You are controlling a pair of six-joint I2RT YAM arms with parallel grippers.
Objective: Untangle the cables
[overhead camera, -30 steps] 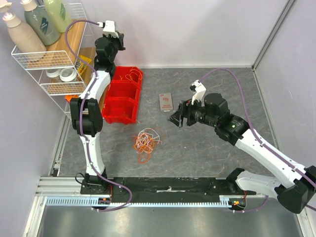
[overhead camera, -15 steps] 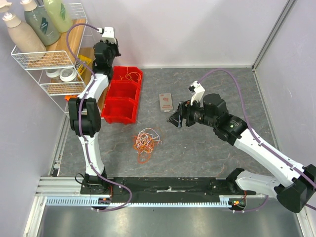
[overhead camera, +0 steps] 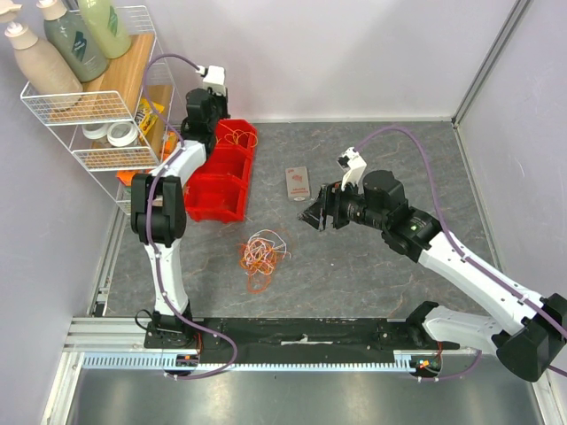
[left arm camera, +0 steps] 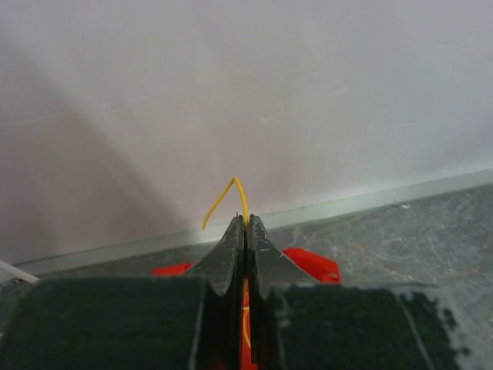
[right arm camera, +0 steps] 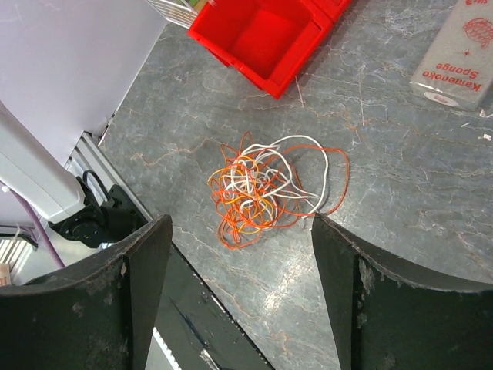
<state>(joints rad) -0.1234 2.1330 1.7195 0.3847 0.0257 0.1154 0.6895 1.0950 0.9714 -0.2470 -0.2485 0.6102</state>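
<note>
**Tech A:** Located the cables [overhead camera: 262,255]?

**Tech B:** Found the main tangle loose on the table [overhead camera: 354,274], nearest the arm bases (orange, white and yellow loops, knotted together).

**Tech A:** Checked the right gripper [overhead camera: 314,212]?

**Tech B:** Found it held above the table just beside that tangle, jaws spread wide, gripping nothing. Saw the tangle framed between its fingers [right arm camera: 146,262] in the wrist view.

**Tech A:** Logged anything beyond?

**Tech B:** Noted a flat sponge packet [overhead camera: 298,183], then a red bin [overhead camera: 217,190] by the wire shelf [overhead camera: 89,111], with a few orange cables [overhead camera: 235,135] in its far compartment.

**Tech A:** Verified the left gripper [overhead camera: 211,111]?

**Tech B:** Found it raised over the bin's far end, near the back wall [left arm camera: 246,92], jaws pressed together on one thin yellow cable [left arm camera: 235,185].
</note>
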